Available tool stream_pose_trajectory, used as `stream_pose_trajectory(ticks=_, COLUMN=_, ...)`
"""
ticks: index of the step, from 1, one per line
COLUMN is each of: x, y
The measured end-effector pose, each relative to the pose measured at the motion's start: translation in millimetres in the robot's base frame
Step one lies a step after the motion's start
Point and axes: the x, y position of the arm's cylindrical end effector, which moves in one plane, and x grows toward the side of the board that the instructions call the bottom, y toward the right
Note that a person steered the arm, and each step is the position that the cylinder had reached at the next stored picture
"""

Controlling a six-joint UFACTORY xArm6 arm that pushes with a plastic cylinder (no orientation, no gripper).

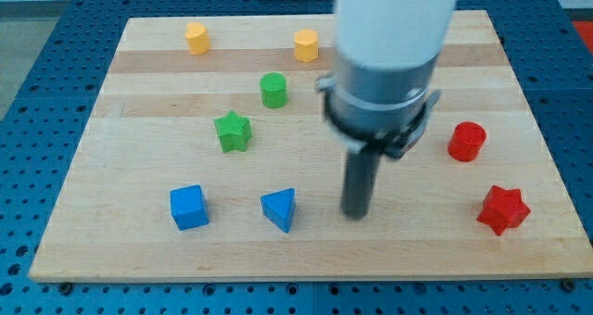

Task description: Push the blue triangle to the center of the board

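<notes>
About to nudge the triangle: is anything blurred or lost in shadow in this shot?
Camera view: the arm housing looks soft and blurred up close; my tip is blurred too, and the blue triangle to its left is sharp; lighting is even, shadows faint, no glare on the board.

Robotics lab bench, blue perforated table (37, 167), wooden board (148, 83), coloured test blocks

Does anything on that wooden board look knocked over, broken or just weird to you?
Nothing stands out. The blocks all sit flat on the wooden board, apart from one another and clear of the edges. My tip rests on the board just to the view's right of the blue triangle, not touching it. Nothing looks damaged.
</notes>
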Motion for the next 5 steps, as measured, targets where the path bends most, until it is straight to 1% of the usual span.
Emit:
stream_pose_trajectory(ticks=1, x=21.7, y=-23.4)
stream_pose_trajectory(ticks=2, x=-14.7, y=-50.6)
stream_pose_trajectory(ticks=3, x=-17.7, y=-71.8)
stream_pose_trajectory(ticks=4, x=5.8, y=-103.2)
stream_pose_trajectory(ticks=5, x=-25.0, y=-130.4)
